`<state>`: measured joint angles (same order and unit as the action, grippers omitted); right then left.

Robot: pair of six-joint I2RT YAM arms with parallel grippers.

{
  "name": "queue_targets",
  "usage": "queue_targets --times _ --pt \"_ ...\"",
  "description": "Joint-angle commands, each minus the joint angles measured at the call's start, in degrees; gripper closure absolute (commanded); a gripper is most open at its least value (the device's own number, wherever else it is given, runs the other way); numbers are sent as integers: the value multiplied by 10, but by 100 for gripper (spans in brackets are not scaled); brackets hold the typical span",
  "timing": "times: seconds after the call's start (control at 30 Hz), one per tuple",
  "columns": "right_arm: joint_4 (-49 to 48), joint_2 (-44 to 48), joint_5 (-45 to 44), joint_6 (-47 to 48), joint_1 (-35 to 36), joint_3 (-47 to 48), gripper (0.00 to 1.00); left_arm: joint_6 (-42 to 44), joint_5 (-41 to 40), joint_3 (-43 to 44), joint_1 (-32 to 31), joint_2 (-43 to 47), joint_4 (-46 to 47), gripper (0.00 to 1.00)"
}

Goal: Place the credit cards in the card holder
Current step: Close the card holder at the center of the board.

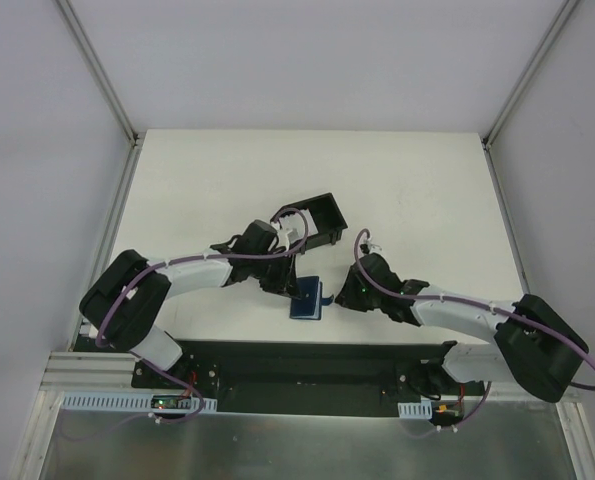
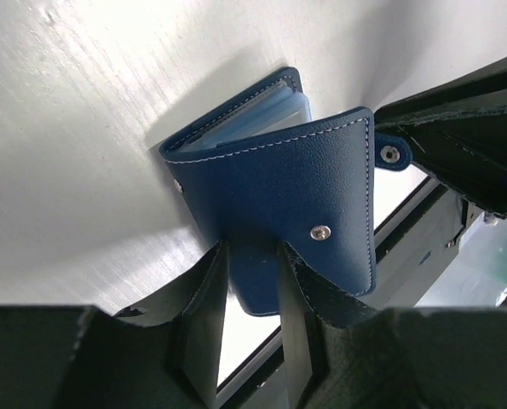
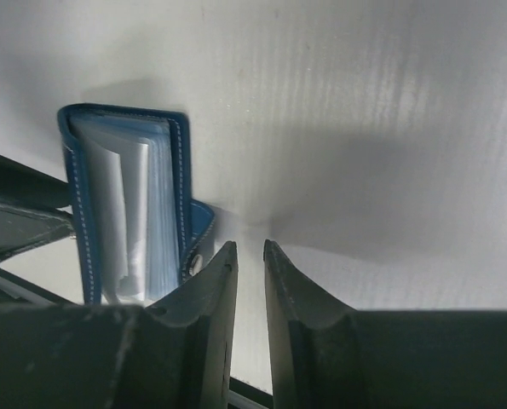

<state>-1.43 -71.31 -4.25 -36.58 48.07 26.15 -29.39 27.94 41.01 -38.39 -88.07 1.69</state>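
The navy card holder (image 1: 306, 303) stands half open on the table between my two grippers. In the left wrist view the card holder (image 2: 279, 187) fills the middle. My left gripper (image 2: 251, 256) is closed on the lower edge of its cover; in the top view the left gripper (image 1: 295, 282) is at its left side. In the right wrist view the card holder (image 3: 76, 213) shows its pale blue pockets, with a whitish card (image 3: 121, 213) in one. My right gripper (image 3: 250, 247) is empty beside its snap tab (image 3: 199, 234), jaws a narrow gap apart. No loose card shows.
A black square tray (image 1: 317, 212) with raised walls stands just behind the left gripper; its inside is partly hidden. The dark base rail (image 1: 297, 365) runs along the table's near edge, close under the card holder. White walls enclose the table on three sides.
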Motion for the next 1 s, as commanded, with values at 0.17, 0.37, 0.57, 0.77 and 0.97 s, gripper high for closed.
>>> queue_targets --times 0.17,0.37,0.57,0.77,0.97 --pt "-39 -23 29 0 1 29 80 10 -41 6 -23 3 -15 74" --pt "-38 -27 26 0 1 30 80 2 -47 13 -34 52 -39 70" --pt "-39 -30 27 2 1 33 80 -1 -24 25 -42 27 -42 74" --pt "-39 -30 26 5 0 34 80 -1 -32 30 -58 3 -42 74" --pt "-43 -37 30 13 1 40 80 -13 -71 32 -69 -28 -41 75"
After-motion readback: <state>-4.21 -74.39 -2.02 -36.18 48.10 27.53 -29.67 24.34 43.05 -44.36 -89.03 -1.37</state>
